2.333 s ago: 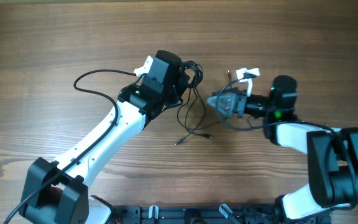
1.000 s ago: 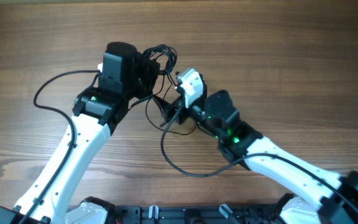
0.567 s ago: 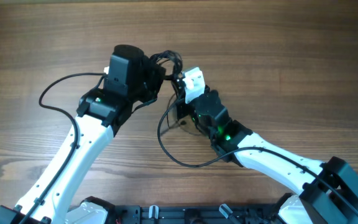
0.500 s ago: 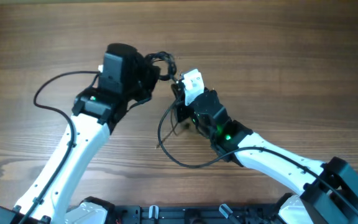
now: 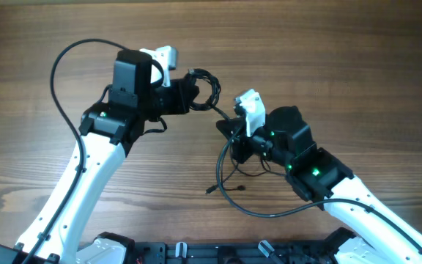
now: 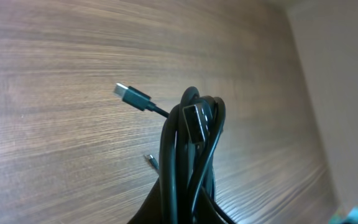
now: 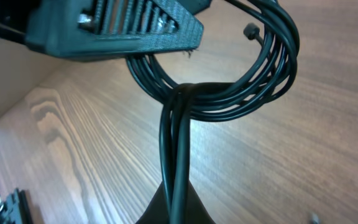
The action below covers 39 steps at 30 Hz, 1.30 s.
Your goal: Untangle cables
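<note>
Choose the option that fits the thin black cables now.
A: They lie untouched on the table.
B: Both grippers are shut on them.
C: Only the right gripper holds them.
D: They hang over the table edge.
B: in each wrist view the cables run out from between that gripper's own fingers, so the left gripper and the right gripper both grip them.

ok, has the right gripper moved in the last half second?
Yes. The right gripper, shut on the cables, has shifted rightward in the overhead view, judged against the black rail along the bottom edge.
</note>
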Available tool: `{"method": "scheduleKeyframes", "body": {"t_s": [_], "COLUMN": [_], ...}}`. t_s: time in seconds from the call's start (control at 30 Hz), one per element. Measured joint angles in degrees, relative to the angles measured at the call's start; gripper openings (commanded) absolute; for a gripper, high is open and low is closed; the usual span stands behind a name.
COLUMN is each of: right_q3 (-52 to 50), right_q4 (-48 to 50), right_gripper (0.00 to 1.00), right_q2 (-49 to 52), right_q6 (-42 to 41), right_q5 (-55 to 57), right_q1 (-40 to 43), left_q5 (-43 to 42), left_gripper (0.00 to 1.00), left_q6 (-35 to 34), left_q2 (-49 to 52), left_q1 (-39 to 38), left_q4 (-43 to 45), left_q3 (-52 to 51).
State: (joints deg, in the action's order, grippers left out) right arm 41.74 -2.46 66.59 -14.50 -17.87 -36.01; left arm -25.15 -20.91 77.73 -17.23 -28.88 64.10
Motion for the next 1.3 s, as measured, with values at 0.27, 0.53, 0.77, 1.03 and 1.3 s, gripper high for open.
{"method": "scheduleKeyframes", "body": {"t_s": [0.27, 0.53, 0.77, 1.03, 1.3], "right_q3": [0.0, 0.0, 0.0, -0.3, -0.5], "right_q4": [0.7, 1.4, 1.3, 1.9, 0.2], "right_gripper": [0.04, 0.04, 0.04, 0.67, 1.0], "right_q2": [-2.2, 1.9, 5.1, 5.4, 1.6], "right_q6": [-1.4, -2.0, -2.9, -11.2, -13.6], "right_q5": [-6.8, -6.8, -5.5, -3.3, -5.3], "right_q1": [4.6, 4.6, 4.6, 5.8, 7.2], "left_q5": [-1.8, -1.1, -2.4, -4.8, 1.6], "left_gripper": [0.04, 0.04, 0.04, 0.04, 0.04], "left_q6": [9.3, 10.2, 11.5, 16.2, 13.2], "left_q2": [0.0, 0.0, 0.1, 0.0, 0.0], "left_q1": [-2.1, -9.2, -9.7, -9.6, -9.7], "left_q4": [-1.0, 0.8, 0.8, -3.1, -1.2], "left_q3": [0.0, 0.0, 0.0, 0.4, 0.4]}}
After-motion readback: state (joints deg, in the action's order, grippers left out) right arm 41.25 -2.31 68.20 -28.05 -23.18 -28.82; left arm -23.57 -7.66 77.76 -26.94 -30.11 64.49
